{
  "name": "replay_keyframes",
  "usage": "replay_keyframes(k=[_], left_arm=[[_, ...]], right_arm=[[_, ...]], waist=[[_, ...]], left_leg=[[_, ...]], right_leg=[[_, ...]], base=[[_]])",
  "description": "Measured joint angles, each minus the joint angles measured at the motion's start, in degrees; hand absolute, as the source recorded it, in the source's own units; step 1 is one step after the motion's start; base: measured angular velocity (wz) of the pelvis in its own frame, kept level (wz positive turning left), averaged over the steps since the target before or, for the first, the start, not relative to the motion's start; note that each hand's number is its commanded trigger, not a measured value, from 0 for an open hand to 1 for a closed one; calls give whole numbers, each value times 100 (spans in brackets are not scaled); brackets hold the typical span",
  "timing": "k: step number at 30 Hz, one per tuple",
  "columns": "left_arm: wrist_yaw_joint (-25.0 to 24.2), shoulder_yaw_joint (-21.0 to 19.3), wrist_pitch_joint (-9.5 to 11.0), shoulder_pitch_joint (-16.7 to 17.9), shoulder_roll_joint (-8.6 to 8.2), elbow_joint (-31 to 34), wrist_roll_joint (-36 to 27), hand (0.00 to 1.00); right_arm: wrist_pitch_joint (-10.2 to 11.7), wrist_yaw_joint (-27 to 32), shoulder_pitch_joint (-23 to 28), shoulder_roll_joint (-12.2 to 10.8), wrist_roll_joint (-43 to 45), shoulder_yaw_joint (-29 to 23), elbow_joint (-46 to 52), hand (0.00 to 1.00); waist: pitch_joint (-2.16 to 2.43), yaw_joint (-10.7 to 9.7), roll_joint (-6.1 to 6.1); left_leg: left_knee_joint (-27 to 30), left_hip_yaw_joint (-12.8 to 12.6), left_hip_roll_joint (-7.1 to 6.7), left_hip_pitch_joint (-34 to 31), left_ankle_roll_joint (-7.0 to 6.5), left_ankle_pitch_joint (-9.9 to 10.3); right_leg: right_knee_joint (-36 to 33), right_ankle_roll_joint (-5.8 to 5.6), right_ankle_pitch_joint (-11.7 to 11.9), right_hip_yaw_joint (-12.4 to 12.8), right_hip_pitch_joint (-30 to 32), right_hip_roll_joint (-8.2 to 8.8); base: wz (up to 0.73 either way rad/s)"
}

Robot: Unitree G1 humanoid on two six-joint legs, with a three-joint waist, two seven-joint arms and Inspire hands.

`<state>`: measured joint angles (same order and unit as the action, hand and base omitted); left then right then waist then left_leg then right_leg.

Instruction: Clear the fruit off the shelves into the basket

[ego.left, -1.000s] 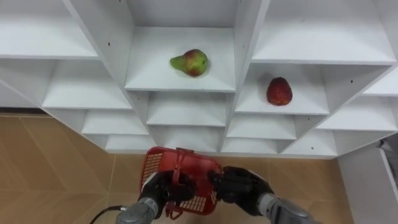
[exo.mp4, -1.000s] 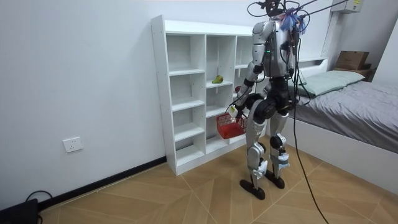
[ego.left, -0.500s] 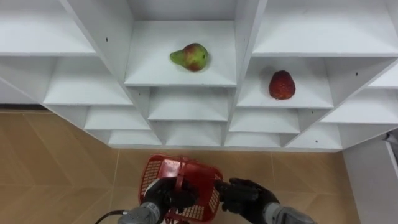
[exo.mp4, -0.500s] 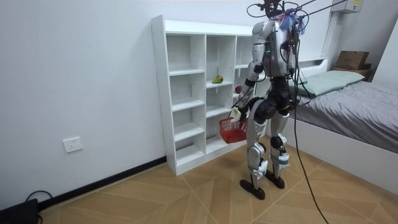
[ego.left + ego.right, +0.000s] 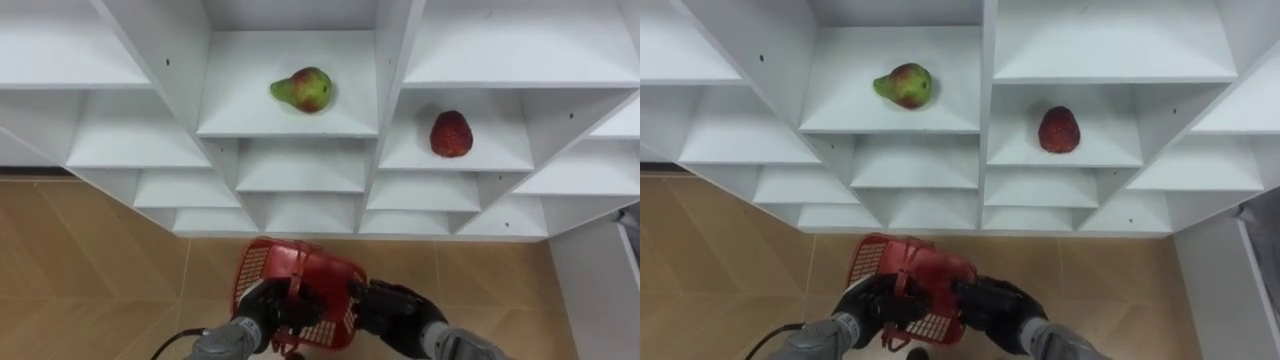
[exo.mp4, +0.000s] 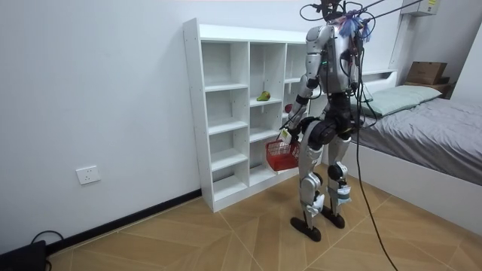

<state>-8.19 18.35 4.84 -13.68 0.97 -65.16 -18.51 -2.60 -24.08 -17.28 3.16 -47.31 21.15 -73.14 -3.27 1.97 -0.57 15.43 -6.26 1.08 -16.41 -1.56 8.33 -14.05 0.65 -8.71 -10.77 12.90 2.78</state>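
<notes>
A green-red pear [image 5: 303, 89] lies on a middle-column shelf of the white closet [image 5: 389, 70]. One column to the right and a shelf lower lies a red fruit [image 5: 450, 133]. Low in front of me I hold a red mesh basket [image 5: 318, 277] with both hands. My left hand [image 5: 262, 303] is curled round its handle, over the middle of the basket. My right hand [image 5: 396, 308] grips its right rim. In the room view I stand facing the closet, the basket [image 6: 281, 156] at thigh height before the lower shelves and the pear [image 6: 263, 96] at waist height.
The closet's other compartments hold nothing. Wooden floor [image 5: 90, 270] lies below its bottom shelf. A white panel [image 5: 595, 290] stands at my right. In the room view a bed [image 6: 429, 120] is close behind me.
The basket dipped a little, then came back up and slightly right, with both hands still on it. The fruits have not moved.
</notes>
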Motion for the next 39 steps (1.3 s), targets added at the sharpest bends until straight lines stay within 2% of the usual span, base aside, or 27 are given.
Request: replay_keyframes(k=[11,12,13,14,39], left_arm=[[-18,62,-61,-10,1,-2,1,100],[-18,88,-62,-14,2,-2,1,100],[-21,112,-63,-25,3,-2,0,100],[-24,115,-63,-38,-1,-2,0,100],[-37,111,-70,-62,3,-4,-1,100]], right_arm=[[-4,-110,-7,-78,11,7,-61,100],[-4,-110,-7,-78,11,7,-62,76],[-3,-110,-7,-78,7,10,-62,29],[-2,-110,-7,-79,8,10,-62,0],[-3,-109,-23,-83,8,8,-67,0]], waist=[[0,-4,-1],[0,-4,-1],[0,-2,0],[0,-2,-1],[1,-7,-3]], left_leg=[[3,-6,13,-1,3,-14],[3,-6,13,-1,3,-14],[7,-7,14,0,3,-14],[10,-8,14,0,3,-14],[23,-18,17,-110,4,-39]], right_leg=[[-30,10,16,15,26,-12],[-32,10,16,15,27,-12],[-33,10,16,19,27,-13],[-34,10,16,27,27,-14],[-87,19,21,35,155,-3]], base=[[0],[0],[0],[0],[0]])
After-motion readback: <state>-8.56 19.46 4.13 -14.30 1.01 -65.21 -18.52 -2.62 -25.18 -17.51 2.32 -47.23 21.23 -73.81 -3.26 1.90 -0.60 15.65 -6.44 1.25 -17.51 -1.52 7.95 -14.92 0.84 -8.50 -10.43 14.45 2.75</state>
